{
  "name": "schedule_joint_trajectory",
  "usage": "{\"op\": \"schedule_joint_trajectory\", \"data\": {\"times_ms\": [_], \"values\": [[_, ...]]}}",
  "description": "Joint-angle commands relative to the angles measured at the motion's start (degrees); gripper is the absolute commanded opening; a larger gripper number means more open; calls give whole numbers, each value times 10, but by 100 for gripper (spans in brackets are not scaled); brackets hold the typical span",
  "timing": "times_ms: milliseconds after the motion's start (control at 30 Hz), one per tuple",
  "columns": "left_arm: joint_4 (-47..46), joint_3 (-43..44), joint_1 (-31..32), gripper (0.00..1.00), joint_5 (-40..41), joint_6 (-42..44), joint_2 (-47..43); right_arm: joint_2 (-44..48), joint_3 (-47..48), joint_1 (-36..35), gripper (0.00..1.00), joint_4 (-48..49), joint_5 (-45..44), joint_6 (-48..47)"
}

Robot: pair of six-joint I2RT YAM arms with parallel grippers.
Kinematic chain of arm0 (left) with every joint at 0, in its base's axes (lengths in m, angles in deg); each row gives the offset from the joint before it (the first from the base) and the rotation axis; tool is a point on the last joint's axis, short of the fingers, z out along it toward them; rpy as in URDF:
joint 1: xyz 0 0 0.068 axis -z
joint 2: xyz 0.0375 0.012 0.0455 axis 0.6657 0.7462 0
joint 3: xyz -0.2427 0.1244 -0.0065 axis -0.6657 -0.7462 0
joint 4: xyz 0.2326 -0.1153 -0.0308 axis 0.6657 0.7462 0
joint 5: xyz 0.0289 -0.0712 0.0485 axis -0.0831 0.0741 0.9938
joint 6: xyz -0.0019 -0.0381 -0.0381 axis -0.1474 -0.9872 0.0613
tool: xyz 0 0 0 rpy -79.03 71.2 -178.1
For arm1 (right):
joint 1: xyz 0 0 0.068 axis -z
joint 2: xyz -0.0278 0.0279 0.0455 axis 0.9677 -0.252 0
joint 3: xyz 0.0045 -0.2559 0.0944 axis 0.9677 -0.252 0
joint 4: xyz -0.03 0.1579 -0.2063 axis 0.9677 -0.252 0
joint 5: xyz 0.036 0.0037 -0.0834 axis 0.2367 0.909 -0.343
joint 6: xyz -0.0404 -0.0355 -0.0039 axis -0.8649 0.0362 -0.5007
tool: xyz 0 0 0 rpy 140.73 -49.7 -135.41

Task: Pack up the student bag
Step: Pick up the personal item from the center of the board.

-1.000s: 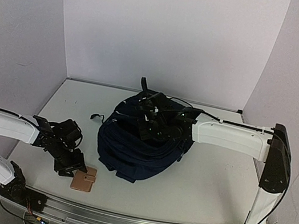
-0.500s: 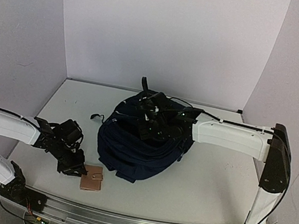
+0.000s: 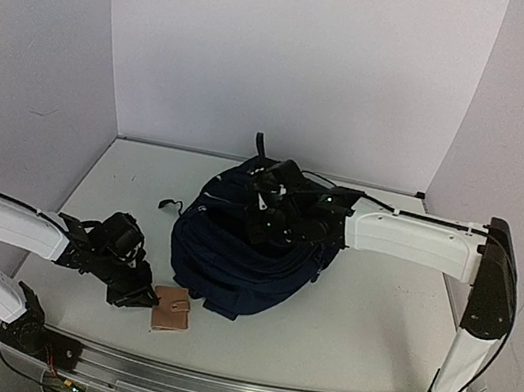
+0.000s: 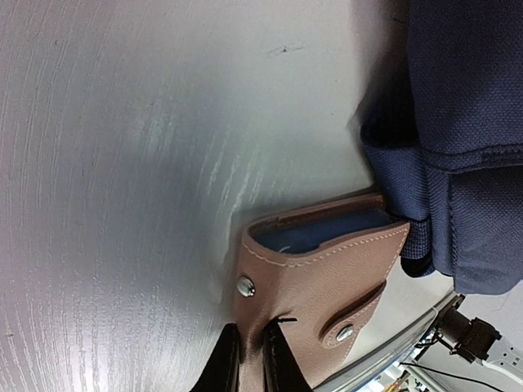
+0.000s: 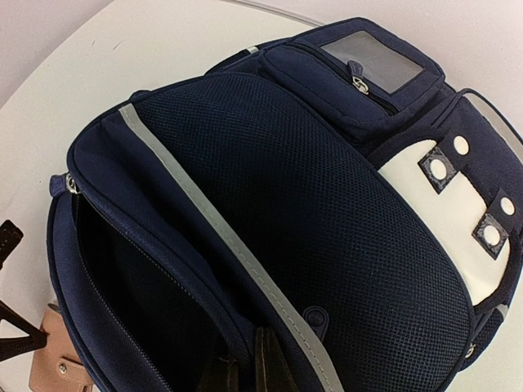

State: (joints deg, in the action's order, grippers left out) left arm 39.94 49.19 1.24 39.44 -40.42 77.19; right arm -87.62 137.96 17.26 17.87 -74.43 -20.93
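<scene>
Right against student bag (image 3: 251,255), tan wallet (image 3: 171,309)

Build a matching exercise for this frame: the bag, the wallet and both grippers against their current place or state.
Things:
1. student bag
2. tan wallet
3. left gripper
4. right gripper

States:
A. shut on the wallet's edge
B. lying on the table, against the bag
C. shut on the rim of the bag's pocket
D. one pocket zipped open

Pairs: 1-D, 2-B, 3-A, 4-C
</scene>
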Motion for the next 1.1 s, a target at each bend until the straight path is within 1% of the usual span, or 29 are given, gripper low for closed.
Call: {"op": "schedule_joint_trajectory", "data": {"times_ms": [0, 167, 300, 433, 633, 733, 833, 1000, 1067], "values": [[-40, -19, 2, 0, 16, -1, -27, 46, 3, 6, 0, 25, -9, 30], [-6, -19, 1, 0, 24, -8, -129, 54, 11, 7, 0, 23, 13, 49], [30, -17, 0, 0, 16, -12, -192, 56, 12, 10, 0, 23, 25, 62], [44, -8, 0, 0, -6, -5, -232, 56, 15, 11, 0, 23, 32, 67], [32, 47, 0, 0, -56, 53, -264, 57, 20, 13, 0, 21, 36, 77], [26, 84, 0, 0, -85, 78, -268, 56, 20, 14, 0, 19, 36, 81], [-3, 110, 0, 0, -116, 81, -253, 55, 21, 14, 0, 19, 38, 83], [-93, 152, 0, 0, -155, 41, -160, 58, 31, 14, 0, 18, 51, 86], [-146, 161, 0, 0, -151, 16, -125, 63, 33, 14, 0, 19, 58, 83]]}}
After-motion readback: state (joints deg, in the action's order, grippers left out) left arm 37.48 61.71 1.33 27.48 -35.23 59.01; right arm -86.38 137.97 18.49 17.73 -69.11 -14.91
